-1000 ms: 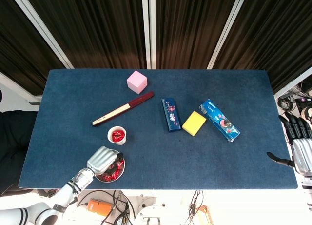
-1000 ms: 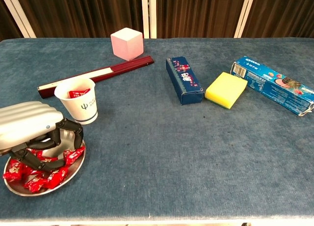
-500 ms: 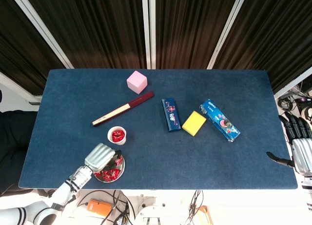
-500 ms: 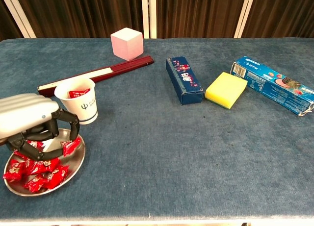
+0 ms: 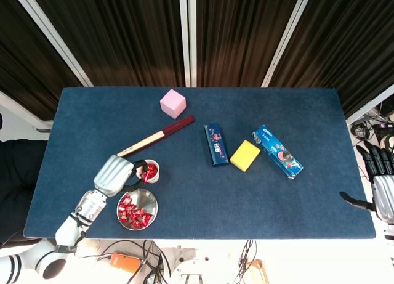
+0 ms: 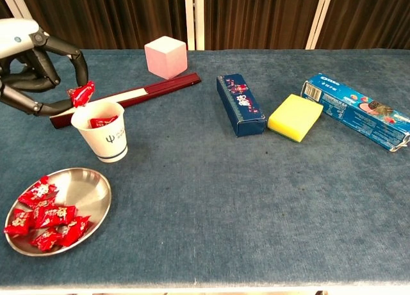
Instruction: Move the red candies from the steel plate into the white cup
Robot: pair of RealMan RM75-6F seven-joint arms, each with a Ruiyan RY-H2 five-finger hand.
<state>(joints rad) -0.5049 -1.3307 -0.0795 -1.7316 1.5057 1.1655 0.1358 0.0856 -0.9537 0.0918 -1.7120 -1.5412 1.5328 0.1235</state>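
My left hand point(image 6: 32, 64) point(image 5: 117, 173) hangs just left of and above the white cup point(image 6: 101, 131) point(image 5: 148, 170), pinching one red candy point(image 6: 81, 93) over the cup's rim. Red candy lies inside the cup. The steel plate point(image 6: 90, 186) point(image 5: 148, 204) sits in front of the cup near the table's front-left edge, with several red candies point(image 6: 45, 215) point(image 5: 132, 213) on its left half. My right hand point(image 5: 381, 185) stays off the table's right edge with its fingers spread and nothing in it.
A dark red folded fan point(image 6: 128, 93) lies right behind the cup. Further back stands a pink cube point(image 6: 166, 56). A navy box point(image 6: 239, 104), a yellow sponge point(image 6: 295, 117) and a blue cookie pack point(image 6: 355, 109) lie to the right.
My left hand has risen from the steel plate with one red candy and moved back to the cup's rim. The plate is now uncovered. The right hand has not moved.
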